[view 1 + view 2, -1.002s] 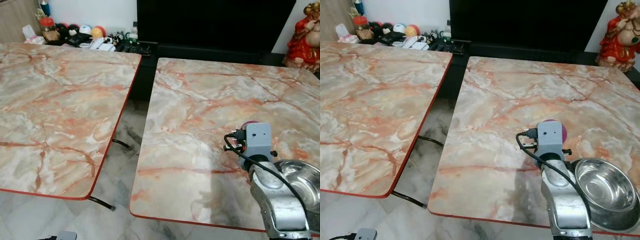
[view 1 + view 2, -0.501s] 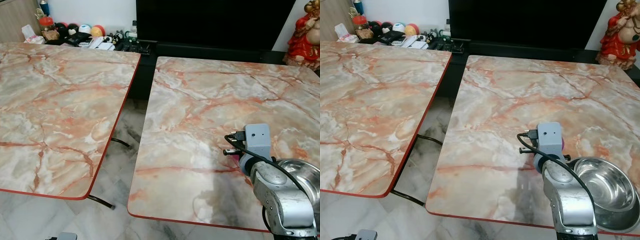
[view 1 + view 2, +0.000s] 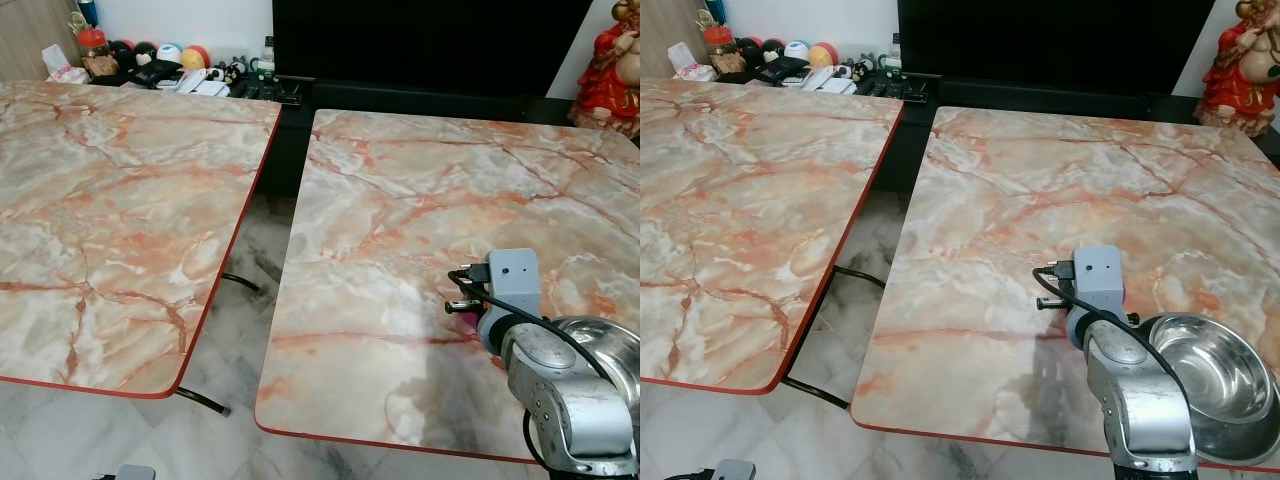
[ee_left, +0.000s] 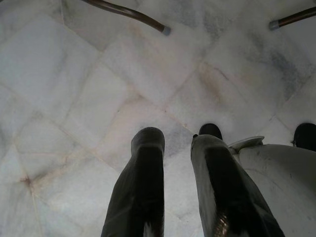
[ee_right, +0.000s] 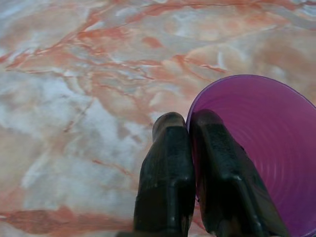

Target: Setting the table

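My right gripper (image 5: pixel 187 122) is shut on the rim of a purple cup (image 5: pixel 261 143), one finger inside and one outside. It hangs low over the marble table (image 3: pixel 400 200) near the front right. In the eye views the grey wrist box (image 3: pixel 510 280) hides nearly all of the cup; a sliver of the purple cup (image 3: pixel 463 308) shows beside it. A steel bowl (image 3: pixel 1210 380) stands on the table just right of that arm. My left gripper (image 4: pixel 177 140) hangs idle and open above the white floor tiles.
A second marble table (image 3: pixel 120 200) stands to the left, with a floor gap (image 3: pixel 250 280) and table legs between the two. A black cabinet (image 3: pixel 430 50) runs along the back, small clutter (image 3: pixel 160 70) sits at back left, and a red statue (image 3: pixel 610 75) at back right.
The right arm has drawn back and down with the cup, which showed above the wrist box a second ago and is now hidden behind it. The camera shifted slightly.
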Tool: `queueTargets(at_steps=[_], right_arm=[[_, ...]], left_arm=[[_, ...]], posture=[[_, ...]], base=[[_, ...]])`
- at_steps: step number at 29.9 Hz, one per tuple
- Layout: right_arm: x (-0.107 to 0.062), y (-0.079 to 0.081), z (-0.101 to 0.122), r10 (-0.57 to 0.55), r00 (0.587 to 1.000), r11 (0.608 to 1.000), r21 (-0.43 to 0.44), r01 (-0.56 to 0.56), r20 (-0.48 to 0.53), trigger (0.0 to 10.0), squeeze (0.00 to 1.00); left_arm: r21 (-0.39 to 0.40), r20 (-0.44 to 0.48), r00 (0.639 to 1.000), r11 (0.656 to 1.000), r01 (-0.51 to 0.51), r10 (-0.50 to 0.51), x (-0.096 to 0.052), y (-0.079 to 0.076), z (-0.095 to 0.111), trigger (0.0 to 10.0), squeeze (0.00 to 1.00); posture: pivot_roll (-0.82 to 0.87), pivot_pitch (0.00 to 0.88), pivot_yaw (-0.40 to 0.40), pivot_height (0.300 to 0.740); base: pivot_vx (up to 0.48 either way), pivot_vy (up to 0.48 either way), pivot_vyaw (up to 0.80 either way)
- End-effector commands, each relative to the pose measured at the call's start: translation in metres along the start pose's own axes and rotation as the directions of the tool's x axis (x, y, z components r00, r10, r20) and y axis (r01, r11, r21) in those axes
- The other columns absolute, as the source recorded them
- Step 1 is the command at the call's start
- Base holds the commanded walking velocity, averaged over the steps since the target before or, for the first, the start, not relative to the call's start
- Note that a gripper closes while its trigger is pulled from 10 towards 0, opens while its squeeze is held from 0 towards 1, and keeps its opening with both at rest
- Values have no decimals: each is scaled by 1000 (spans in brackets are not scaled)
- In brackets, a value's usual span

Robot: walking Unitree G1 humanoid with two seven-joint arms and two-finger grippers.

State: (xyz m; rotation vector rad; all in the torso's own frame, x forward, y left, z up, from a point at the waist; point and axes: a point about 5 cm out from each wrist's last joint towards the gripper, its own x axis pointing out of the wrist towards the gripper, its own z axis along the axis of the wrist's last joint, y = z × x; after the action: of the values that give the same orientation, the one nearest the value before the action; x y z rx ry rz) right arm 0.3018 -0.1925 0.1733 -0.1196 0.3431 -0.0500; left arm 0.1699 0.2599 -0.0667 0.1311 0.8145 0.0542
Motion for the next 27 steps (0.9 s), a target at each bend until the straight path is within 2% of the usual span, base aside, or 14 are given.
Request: queueTargets(at_steps=[1, 27], right_arm=[[-4, -4, 7, -19, 1000, 1000, 7, 19, 24, 10000, 0], [-4, -6, -4, -30, 999, 999, 27, 31, -24, 10000, 0]], left_arm=[[0, -36, 999, 1000, 10, -10, -2, -2, -9, 10000, 0], [-8, -42, 999, 1000, 17, -17, -2, -5, -11, 10000, 0]], posture=[[7, 128, -39, 740], [5, 140, -42, 740]], base=[[0, 0, 0], [0, 0, 0]])
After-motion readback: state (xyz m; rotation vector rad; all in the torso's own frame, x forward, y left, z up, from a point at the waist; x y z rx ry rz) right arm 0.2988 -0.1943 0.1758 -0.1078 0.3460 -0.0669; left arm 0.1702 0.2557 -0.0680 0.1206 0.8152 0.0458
